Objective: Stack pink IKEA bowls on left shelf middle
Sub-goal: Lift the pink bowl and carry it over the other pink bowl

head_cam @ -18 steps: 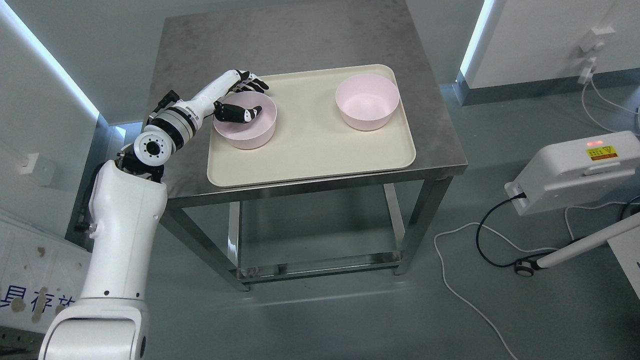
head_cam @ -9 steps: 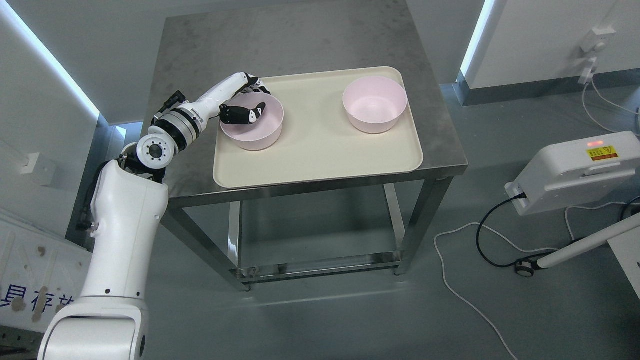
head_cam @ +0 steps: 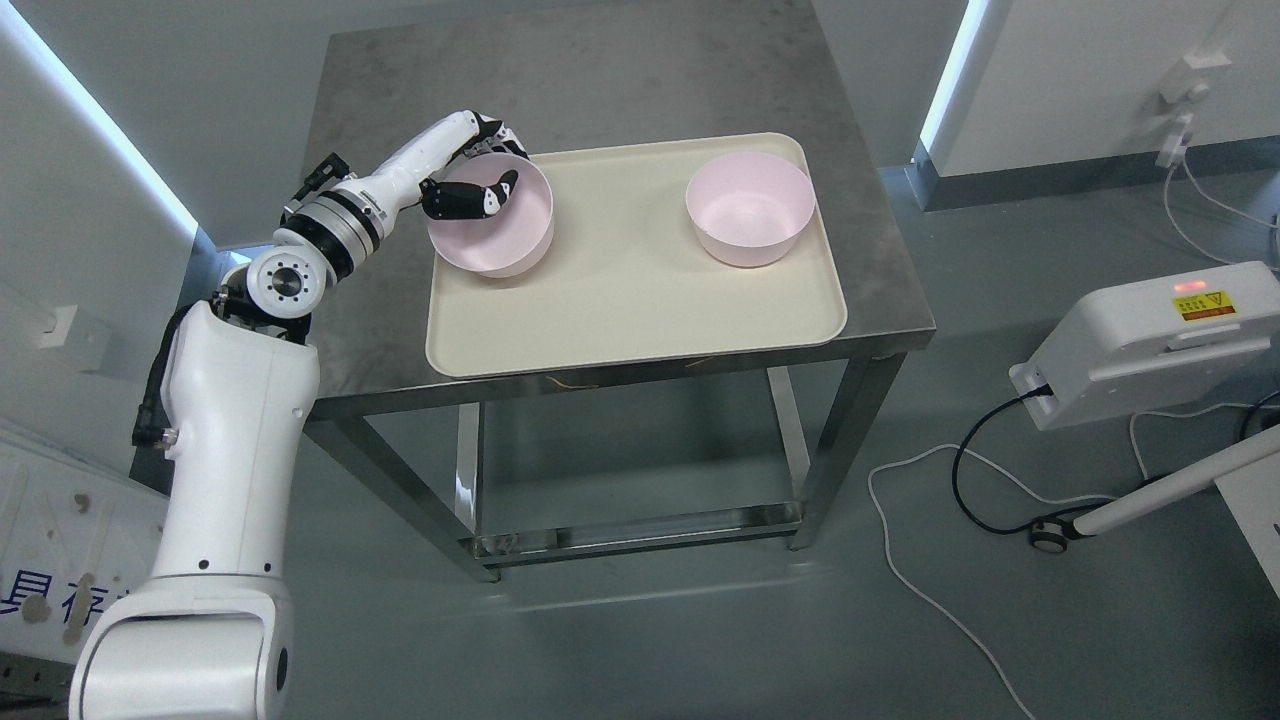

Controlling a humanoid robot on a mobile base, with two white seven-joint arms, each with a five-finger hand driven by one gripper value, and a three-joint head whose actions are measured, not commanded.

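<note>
Two pink bowls are over a cream tray (head_cam: 620, 300) on a steel table (head_cam: 560, 80). My left hand (head_cam: 472, 172) is shut on the left pink bowl (head_cam: 500, 240), thumb inside the rim and the other fingers behind its far wall. That bowl is tilted and lifted a little off the tray's left end. The right pink bowl (head_cam: 749, 208) stands upright at the tray's far right. My right arm is out of view.
A white machine (head_cam: 1150, 340) with cables on the floor stands to the right of the table. White walls with light strips flank the table at both sides. Bare steel surface lies behind the tray.
My left hand has closed on the left bowl and raised and tilted it off the tray. The tray shifted slightly between the earliest frame and the later ones.
</note>
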